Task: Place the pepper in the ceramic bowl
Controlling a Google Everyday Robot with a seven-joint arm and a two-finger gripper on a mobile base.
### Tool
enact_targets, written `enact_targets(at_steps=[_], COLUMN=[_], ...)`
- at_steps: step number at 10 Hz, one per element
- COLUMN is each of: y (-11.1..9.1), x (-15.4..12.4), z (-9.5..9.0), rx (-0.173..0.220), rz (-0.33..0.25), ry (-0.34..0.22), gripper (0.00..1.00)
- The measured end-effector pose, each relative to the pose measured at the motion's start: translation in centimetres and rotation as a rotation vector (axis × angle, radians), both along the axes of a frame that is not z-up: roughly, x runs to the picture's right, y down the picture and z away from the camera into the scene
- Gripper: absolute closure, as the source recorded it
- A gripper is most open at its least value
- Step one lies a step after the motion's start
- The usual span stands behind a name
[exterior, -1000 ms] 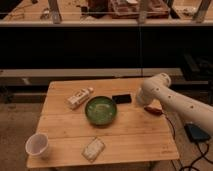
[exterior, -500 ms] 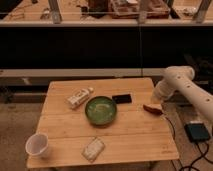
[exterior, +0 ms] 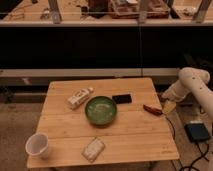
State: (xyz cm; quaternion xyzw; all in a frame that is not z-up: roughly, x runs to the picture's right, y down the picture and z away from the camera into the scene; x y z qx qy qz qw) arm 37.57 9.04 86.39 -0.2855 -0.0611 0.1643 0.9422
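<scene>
The pepper point(exterior: 152, 109), small and dark red-brown, lies on the wooden table point(exterior: 130, 135) near its right edge. The green ceramic bowl point(exterior: 101, 110) stands in the middle of the table, left of the pepper, with nothing showing inside it. My white arm point(exterior: 192, 82) comes in from the right. My gripper point(exterior: 168, 104) hangs just past the table's right edge, a short way right of the pepper and apart from it.
A flat black rectangular object point(exterior: 122, 98) lies just right of the bowl. A white bottle point(exterior: 80, 97) lies to the bowl's upper left, a packet point(exterior: 93, 149) at the front, a white cup point(exterior: 39, 145) at the front left corner. A black box point(exterior: 197, 131) sits on the floor to the right.
My arm has swung right, from over the table's right side to beyond its edge. The pepper stays on the table near the right edge.
</scene>
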Motion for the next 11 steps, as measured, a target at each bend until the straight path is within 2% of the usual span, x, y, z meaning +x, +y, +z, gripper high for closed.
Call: enact_targets(at_steps=[2, 4, 7, 11], y=[0.4, 0.8, 2.8, 4.2], x=[-1.3, -4.1, -5.2, -5.1], z=[-0.3, -0.5, 0.4, 1.3], rx=[0.005, 0.001, -0.023, -0.012], rz=[0.043, 0.059, 0.071, 0.091], ry=[-0.046, -0.087, -0.093, -0.083], gripper=[0.2, 0.2, 0.2, 0.2])
